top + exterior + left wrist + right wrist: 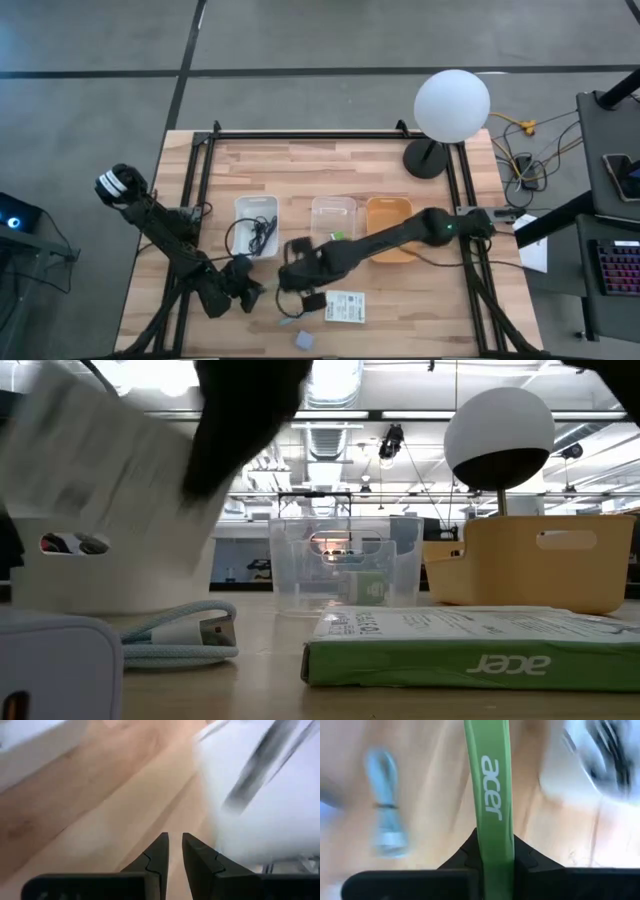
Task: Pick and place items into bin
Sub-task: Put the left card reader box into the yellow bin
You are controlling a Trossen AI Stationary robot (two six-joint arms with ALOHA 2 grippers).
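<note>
nearest the front edge of the wooden table (330, 160) a small grey-blue cube (304, 341) lies alone, with a light blue coiled cable (175, 635) just beyond it, close beside the flat white packet with the green acer edge (345, 306). in the low view that packet (470, 640) lies flat on the table top, its green side facing the camera.

the right gripper (297, 275) hangs low over the table, just beside the packet on the side toward the left arm. its wrist view shows a green acer edge (492, 795) running straight between the two dark fingers (457, 862), which press it from both sides, so this claw is clamped on a second such packet. the cable (385, 820) shows off to one side in the same view.

the left gripper (250, 290) sits near the right one, over the bare wood between the front edge and the white bin (256, 222). its fingers (157, 857) stand narrow, only a thin slit between them, with nothing held.

farther back three bins stand in a row: the white bin with a coiled black cable (262, 235) inside, a clear bin (333, 215) holding a small green piece (338, 236), and an orange bin (390, 228) partly under the right arm. the low view shows the clear bin (345, 565) between the other two.

at the far corner a lamp with a round white globe (452, 105) stands on a dark base.
</note>
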